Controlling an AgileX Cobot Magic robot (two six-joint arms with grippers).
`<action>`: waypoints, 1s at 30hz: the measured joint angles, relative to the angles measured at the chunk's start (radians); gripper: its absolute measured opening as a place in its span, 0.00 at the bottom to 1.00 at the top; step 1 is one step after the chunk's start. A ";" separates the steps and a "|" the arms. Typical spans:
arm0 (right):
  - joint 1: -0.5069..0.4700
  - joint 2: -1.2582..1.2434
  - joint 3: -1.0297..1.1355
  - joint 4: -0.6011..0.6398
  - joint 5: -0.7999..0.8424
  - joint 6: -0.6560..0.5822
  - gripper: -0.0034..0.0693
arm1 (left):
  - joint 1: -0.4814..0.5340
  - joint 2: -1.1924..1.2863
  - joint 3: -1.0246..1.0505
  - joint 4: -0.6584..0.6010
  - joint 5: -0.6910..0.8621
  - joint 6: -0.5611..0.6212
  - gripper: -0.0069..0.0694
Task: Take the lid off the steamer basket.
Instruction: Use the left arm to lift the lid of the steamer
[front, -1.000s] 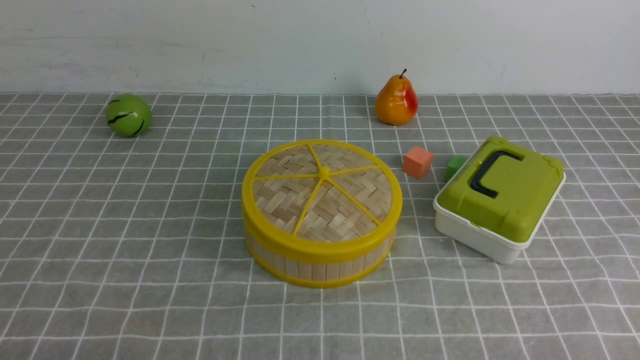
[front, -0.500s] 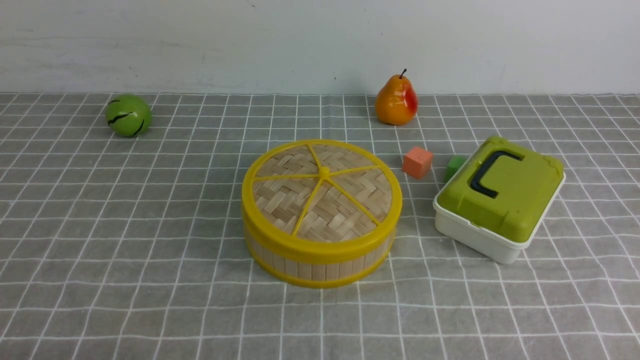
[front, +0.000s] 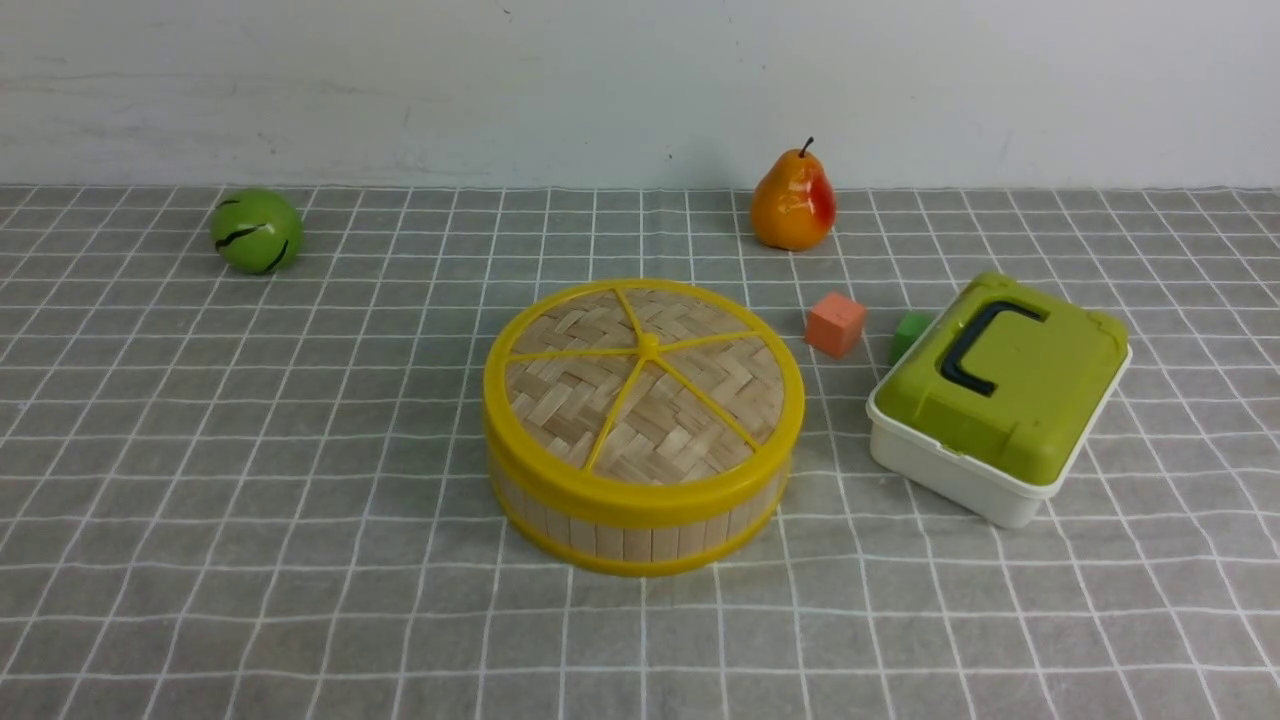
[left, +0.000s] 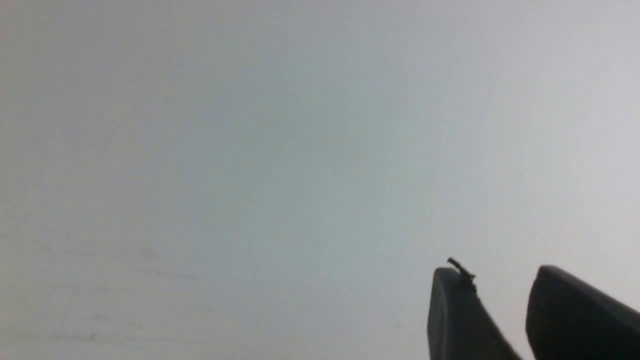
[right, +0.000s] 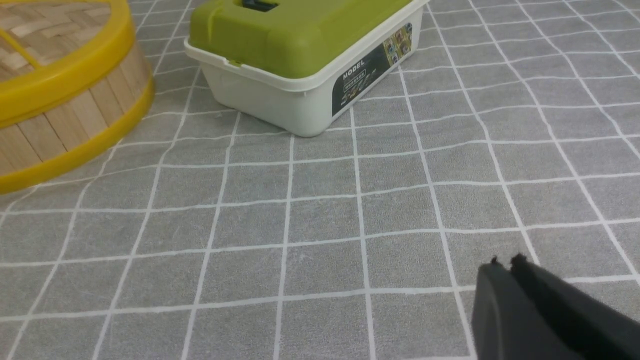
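Note:
The lid (front: 645, 385), a woven bamboo disc with a yellow rim, spokes and hub, sits closed on the steamer basket (front: 630, 525) in the middle of the grey checked cloth. Part of the basket's wall (right: 65, 120) and the lid's rim (right: 60, 75) show in the right wrist view. Neither gripper shows in the front view. My left gripper (left: 500, 280) has its jaws apart and empty, facing a blank pale wall. My right gripper (right: 505, 265) is shut and empty, low over the cloth, well to the near right of the basket.
A white box with a green lid and black handle (front: 1000, 395) stands right of the basket and also shows in the right wrist view (right: 300, 55). An orange cube (front: 835, 324) and a green cube (front: 908, 333) lie behind it. A pear (front: 793, 203) and a green ball (front: 256, 231) sit near the back wall.

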 joint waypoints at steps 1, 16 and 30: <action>0.000 0.000 0.000 0.000 0.000 0.000 0.04 | 0.000 0.000 0.000 -0.013 -0.040 -0.027 0.37; 0.000 0.000 0.000 0.000 0.000 0.000 0.07 | 0.000 0.484 -0.701 -0.031 0.332 -0.087 0.07; 0.000 0.000 0.000 0.000 0.000 0.000 0.10 | -0.175 1.306 -1.459 -0.134 1.363 0.013 0.07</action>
